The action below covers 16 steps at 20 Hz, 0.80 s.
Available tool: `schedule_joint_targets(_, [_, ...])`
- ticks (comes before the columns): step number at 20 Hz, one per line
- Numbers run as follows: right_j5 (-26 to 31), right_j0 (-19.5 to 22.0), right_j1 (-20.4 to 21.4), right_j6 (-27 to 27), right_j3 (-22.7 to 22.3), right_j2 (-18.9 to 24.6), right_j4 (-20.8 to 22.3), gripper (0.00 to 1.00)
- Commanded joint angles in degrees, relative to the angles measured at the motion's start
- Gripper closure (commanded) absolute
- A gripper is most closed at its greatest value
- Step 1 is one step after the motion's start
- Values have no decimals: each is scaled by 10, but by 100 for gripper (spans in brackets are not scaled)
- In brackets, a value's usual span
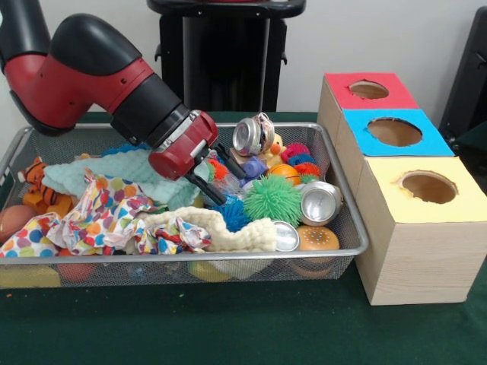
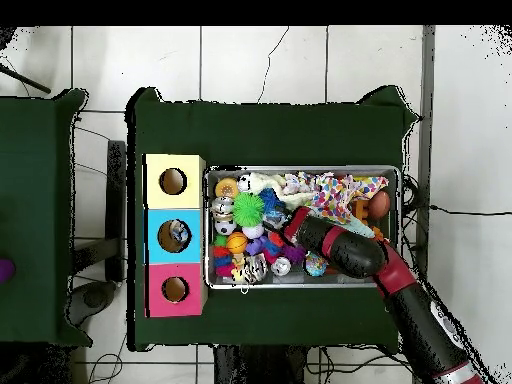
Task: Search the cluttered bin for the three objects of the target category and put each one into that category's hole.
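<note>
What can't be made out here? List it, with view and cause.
- Gripper: open or shut; overhead, arm covers it.
- Item in the blue box: overhead, too small.
- Bin floor: both views, cloths and toys cover it.

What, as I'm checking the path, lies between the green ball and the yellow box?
Front view: a silver can and the bin rim, right of the green ball.
</note>
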State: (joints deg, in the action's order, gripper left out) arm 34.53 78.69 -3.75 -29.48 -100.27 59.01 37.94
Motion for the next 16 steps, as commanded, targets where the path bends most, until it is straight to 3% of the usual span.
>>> schedule_joint_targets(1, [78, -5, -30, 130, 73, -22, -1, 0])
schedule_joint_targets(6, [95, -16, -20, 120, 80, -35, -6, 0])
schedule_joint_targets(7, [97, -16, -21, 118, 81, -36, -7, 100])
schedule_joint_targets(16, [92, -14, -28, 120, 80, -30, -10, 100])
